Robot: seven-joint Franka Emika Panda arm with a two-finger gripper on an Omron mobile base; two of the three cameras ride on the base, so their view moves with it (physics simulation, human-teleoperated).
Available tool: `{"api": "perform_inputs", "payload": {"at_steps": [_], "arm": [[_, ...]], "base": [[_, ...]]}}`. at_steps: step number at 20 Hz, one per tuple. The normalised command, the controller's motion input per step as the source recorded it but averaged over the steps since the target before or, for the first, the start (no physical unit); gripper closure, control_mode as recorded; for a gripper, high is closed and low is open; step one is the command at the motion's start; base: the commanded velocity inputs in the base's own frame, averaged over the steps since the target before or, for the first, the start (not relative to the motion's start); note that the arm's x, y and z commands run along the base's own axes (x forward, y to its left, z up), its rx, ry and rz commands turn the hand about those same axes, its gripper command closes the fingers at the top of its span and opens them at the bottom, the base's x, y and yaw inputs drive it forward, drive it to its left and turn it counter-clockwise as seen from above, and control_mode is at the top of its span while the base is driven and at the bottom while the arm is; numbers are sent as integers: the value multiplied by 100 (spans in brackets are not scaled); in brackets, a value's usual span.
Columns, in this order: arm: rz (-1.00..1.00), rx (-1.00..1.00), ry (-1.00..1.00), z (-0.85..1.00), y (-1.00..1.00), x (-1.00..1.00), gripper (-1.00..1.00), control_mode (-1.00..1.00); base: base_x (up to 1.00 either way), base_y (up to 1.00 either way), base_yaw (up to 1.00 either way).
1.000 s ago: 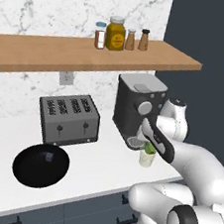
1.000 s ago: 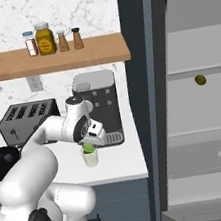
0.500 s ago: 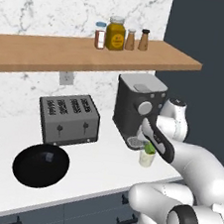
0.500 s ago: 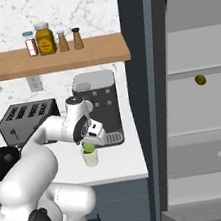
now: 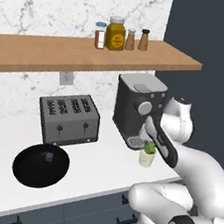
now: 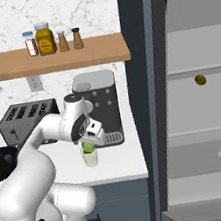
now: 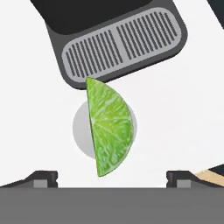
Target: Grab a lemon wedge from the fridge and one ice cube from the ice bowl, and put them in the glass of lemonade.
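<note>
The gripper [image 7: 112, 175] hangs just above the glass of lemonade [image 6: 90, 157] with its jaws released; the lemon wedge [image 7: 109, 131] sits in the glass's mouth. A straight lift would avoid tipping it. The coffee machine [image 5: 137, 107] stands close behind the glass. The ice bowl [image 5: 41, 164] waits in front of the toaster [image 5: 69, 119].

Four jars [image 5: 122, 34] on the shelf [image 5: 52, 52], one toaster [image 5: 69, 120], one ice bowl [image 5: 41, 165].
</note>
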Motion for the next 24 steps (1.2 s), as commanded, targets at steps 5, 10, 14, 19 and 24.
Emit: {"api": "perform_inputs", "payload": {"at_steps": [5,10,14,19,24], "arm": [[-3,1,-4,23,5,-44,-100,-100],[-5,4,-1,26,1,-64,-100,-100],[0,4,0,39,2,-15,-100,-100],[0,1,-1,60,18,-14,-100,-100],[0,6,0,94,1,-2,-100,-100]], "base": [[0,0,0],[0,0,0],[0,0,0],[0,0,0],[0,0,0]]}}
